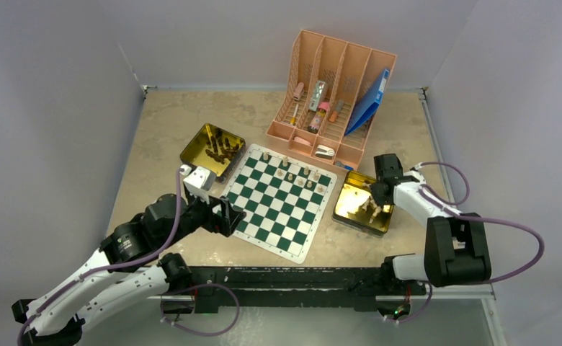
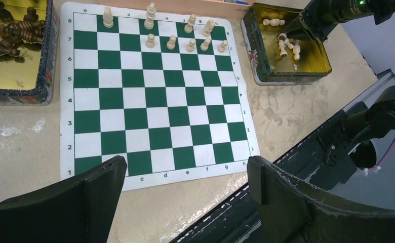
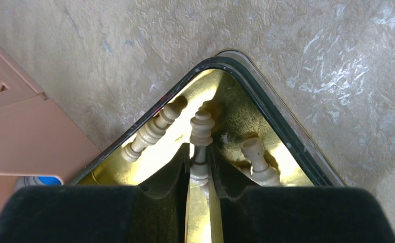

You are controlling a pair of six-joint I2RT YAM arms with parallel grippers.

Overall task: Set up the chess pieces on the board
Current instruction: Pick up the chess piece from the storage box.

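The green and white board [image 1: 282, 202] lies mid-table, with several pale tan pieces [image 2: 171, 42] standing on its far two rows. My right gripper [image 1: 374, 194] is down in the right gold tin [image 1: 353, 209] and is closing on a pale tan piece [image 3: 201, 132], whose head sticks out past the fingertips. Other tan pieces [image 3: 150, 131] lie loose beside it in the tin's corner. Dark brown pieces [image 1: 220, 149] lie in the left gold tin [image 1: 195, 140]. My left gripper [image 2: 185, 174] is open and empty, above the board's near edge.
A pink desk organiser [image 1: 332, 101] with markers, tubes and a blue folder stands behind the board. The black rail [image 1: 300, 277] runs along the table's near edge. Grey walls close in left and right.
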